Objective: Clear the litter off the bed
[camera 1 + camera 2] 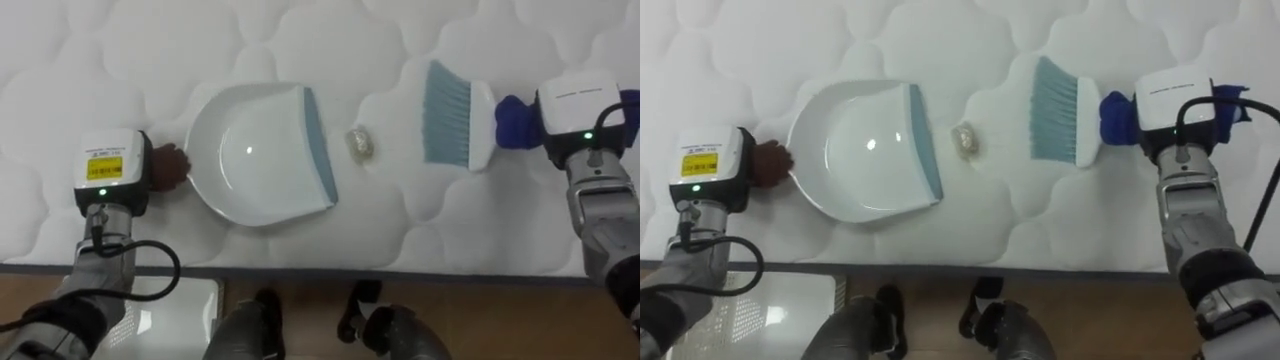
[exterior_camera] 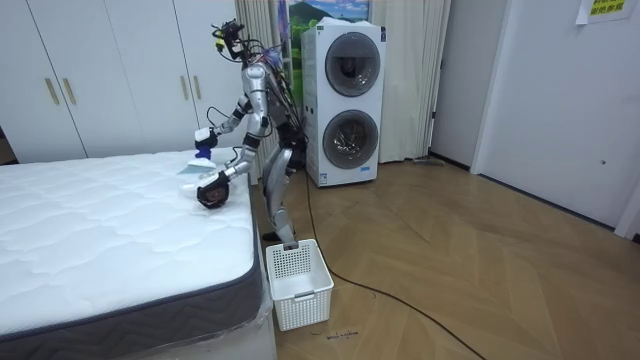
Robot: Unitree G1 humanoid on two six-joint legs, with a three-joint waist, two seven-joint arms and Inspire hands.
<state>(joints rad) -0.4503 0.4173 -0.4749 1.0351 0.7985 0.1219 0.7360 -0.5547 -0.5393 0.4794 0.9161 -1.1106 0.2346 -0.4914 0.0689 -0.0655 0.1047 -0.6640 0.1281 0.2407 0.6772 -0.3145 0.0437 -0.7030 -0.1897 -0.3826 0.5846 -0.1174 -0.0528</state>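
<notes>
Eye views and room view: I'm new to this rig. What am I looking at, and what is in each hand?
This is a humanoid robot on two legs, with two arms ending in hands. The two eye views come from its head camera and look down. The room view comes from a camera standing farther off and shows the robot at the bed's edge, near a white basket. On the mattress rest a white dustpan, a small crumpled scrap and a brush. The left hand grips the dustpan and the right hand grips the brush. The scrap lies between them.
</notes>
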